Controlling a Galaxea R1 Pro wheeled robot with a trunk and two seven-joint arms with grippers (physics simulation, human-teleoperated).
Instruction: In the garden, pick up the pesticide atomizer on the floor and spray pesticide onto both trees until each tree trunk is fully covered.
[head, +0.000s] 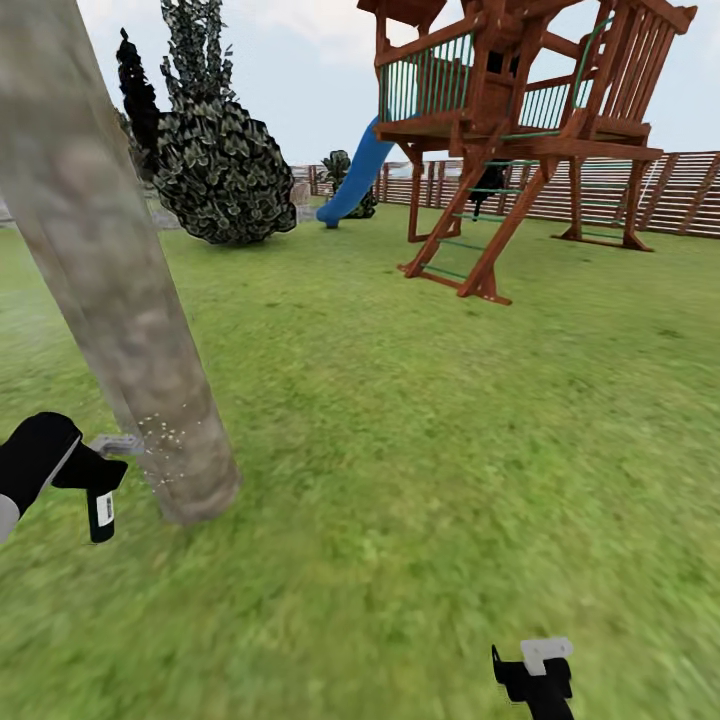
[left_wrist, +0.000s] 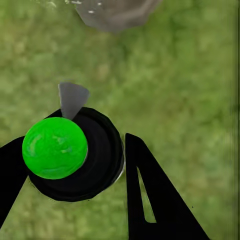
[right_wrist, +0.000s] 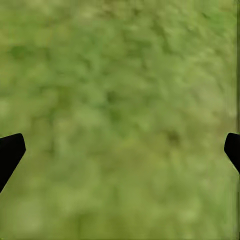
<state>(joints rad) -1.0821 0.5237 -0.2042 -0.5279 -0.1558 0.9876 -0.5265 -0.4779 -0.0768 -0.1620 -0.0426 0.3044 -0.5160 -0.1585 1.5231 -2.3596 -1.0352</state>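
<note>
Green lawn (head: 420, 450) fills frame. Thick mottled grey-tan tree trunk (head: 110, 270) leans through upper left, base at lower left. Red-brown wooden play tower (head: 520, 130), blue slide: upper right. Left gripper (head: 95, 470), lower left edge, clamped on black pesticide atomizer with green cap (left_wrist: 65, 155); grey nozzle (head: 118, 442) points right at trunk base just beside it, white droplets on bark. Left arm nearer. Right gripper (head: 535, 672), bottom right, spread apart, empty.
</note>
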